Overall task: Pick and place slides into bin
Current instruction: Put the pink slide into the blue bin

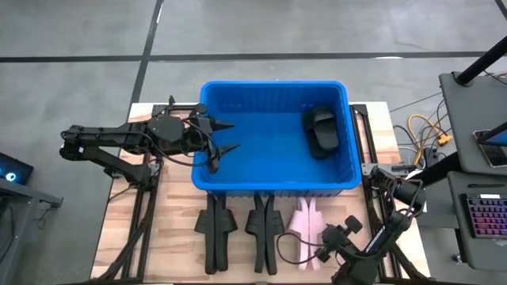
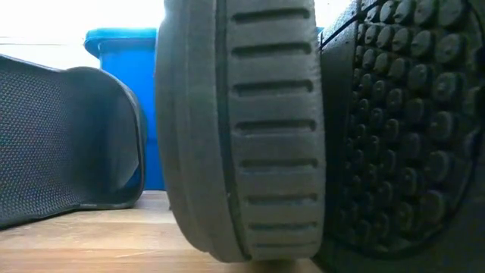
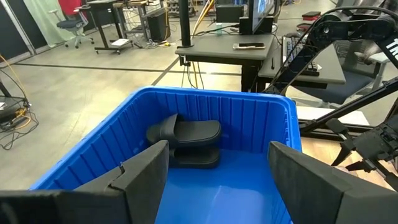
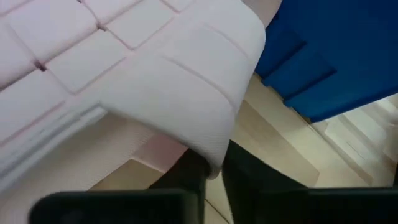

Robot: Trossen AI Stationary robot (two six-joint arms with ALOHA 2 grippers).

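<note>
High view shows the right gripper (image 1: 321, 252) at the pink slide (image 1: 305, 229) on the bench (image 1: 174, 237), fingers pinched on its edge. Left gripper (image 1: 226, 137) hovers over the bin (image 1: 273, 184), fingers wide; a pair of black slides (image 1: 322, 131) lies inside.

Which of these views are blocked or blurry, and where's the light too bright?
Low view: black slides fill the frame up close, with blown-out white light behind the bin. Right wrist view: the pink slide is so near it looks soft. High view and left wrist view: evenly lit and clear.
</note>
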